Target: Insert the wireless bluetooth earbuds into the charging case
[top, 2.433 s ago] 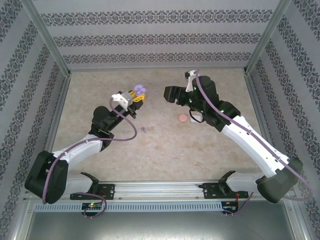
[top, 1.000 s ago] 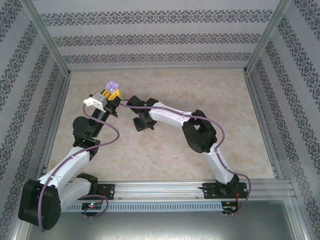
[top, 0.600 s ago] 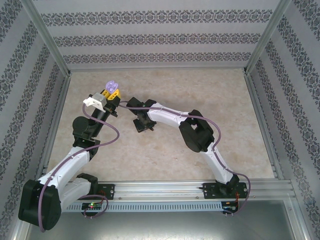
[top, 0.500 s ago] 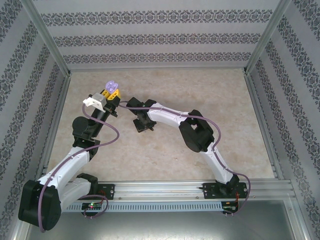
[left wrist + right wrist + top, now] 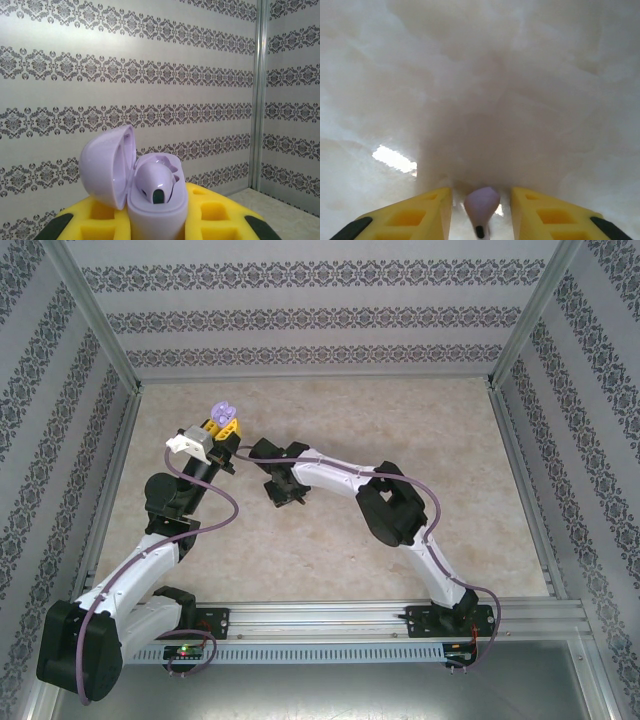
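1 earbud btwn part-open R jaws

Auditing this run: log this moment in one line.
left tool: holding open purple case | right tool: open around purple earbud

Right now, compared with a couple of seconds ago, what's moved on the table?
The right pincer swung from the right side across to the left and now straddles the loose purple earbud, jaws apart. The left pincer carried the purple charging case leftward. Unchanged: the left pincer stays clamped on the case, lid open.
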